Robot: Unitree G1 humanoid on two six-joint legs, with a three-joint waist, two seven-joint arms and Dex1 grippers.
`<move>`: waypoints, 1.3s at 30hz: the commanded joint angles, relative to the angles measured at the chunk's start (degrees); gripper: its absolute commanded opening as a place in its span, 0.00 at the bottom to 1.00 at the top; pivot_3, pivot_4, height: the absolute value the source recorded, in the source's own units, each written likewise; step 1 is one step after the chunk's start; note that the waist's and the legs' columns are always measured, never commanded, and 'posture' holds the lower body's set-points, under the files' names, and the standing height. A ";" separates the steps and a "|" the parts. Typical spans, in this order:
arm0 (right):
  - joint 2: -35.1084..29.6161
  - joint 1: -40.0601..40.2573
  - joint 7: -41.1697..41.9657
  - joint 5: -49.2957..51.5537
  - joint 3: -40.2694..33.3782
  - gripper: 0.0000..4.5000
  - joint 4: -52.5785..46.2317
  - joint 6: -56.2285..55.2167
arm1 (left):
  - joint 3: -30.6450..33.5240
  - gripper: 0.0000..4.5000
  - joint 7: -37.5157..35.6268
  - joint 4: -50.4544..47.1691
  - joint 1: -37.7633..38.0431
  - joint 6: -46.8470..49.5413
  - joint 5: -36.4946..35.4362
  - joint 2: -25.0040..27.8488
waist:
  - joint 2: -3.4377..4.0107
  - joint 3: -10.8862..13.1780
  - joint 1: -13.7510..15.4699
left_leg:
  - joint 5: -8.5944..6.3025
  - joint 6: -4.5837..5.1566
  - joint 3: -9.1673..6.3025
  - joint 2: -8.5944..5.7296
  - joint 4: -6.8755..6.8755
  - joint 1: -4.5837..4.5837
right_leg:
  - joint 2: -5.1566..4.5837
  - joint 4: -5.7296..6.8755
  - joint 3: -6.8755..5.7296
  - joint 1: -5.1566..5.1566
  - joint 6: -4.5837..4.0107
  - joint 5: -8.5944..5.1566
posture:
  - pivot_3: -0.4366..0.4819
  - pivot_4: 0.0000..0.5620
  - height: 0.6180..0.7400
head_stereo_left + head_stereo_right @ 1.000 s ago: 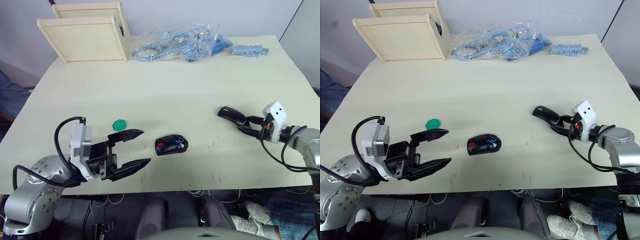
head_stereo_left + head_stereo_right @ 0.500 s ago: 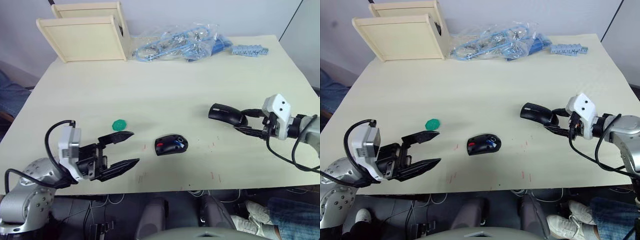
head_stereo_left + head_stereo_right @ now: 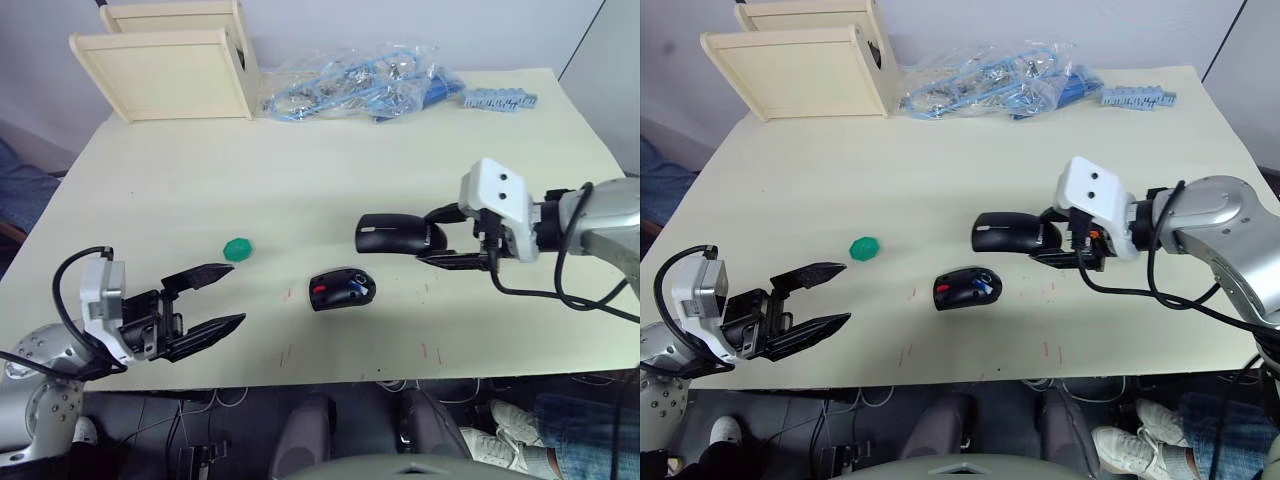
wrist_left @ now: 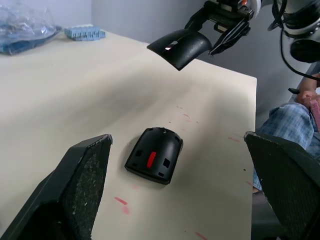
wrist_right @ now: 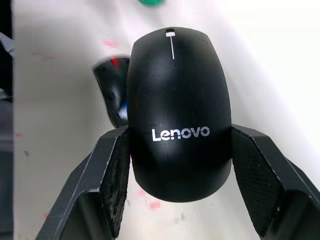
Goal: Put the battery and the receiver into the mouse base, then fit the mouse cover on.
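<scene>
The right tool [image 3: 1055,247] pinches the mouse cover [image 3: 1005,232] across its two long sides, holding it up off the surface [image 3: 330,170], tilted front end down and well clear of it. That cover is a thin, glossy black shell with a Lenovo mark, so I'd judge it light, a bit springy and slippery; the side-to-side hold near its rear half looks like the sensible place, since squeezing harder would likely bow it. The mouse base [image 3: 342,289] lies on the surface below and a little toward the robot's left of the cover, its red parts and open compartment facing up. There's a touch of blue inside the compartment that may be the battery [image 3: 356,291], though from here I can't be sure, and I can't make out the receiver at all. The left tool [image 3: 203,306] hangs spread wide and empty, well apart from the base on its left side, with the green disc [image 3: 237,249] lying between them, farther from the robot.
</scene>
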 commanded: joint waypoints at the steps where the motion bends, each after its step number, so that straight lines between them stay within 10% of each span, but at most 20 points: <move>1: 1.69 -5.53 -0.39 0.54 4.43 0.62 -1.42 3.33 | 2.32 1.00 -3.18 1.28 -0.16 -0.06 -1.64 1.52 | 0.00 0.00 0.01 | 0.00 0.00 -0.01 0.00 0.00 -0.02 | 0.00 0.00 0.00 -0.01 0.00 0.00 | 0.48 0.27 1.00; 13: 8.67 -18.83 0.86 -6.27 23.44 0.62 7.08 5.47 | 1.83 1.00 -5.15 3.00 -0.77 -0.27 0.16 2.65 | 0.02 0.02 -0.09 | 0.00 -0.01 -0.19 -0.04 0.03 -0.31 | -0.06 0.03 -0.18 -0.25 -0.01 0.02 | 0.48 0.27 1.00; 39: 13.37 -17.02 3.30 -12.57 27.72 0.62 12.05 3.24 | 1.30 1.00 -1.73 -0.87 -0.98 2.04 0.00 2.78 | 0.04 0.03 -0.22 | 0.00 -0.01 -0.23 -0.08 0.03 -0.35 | -0.10 0.05 -0.24 -0.29 0.00 0.02 | 0.48 0.27 1.00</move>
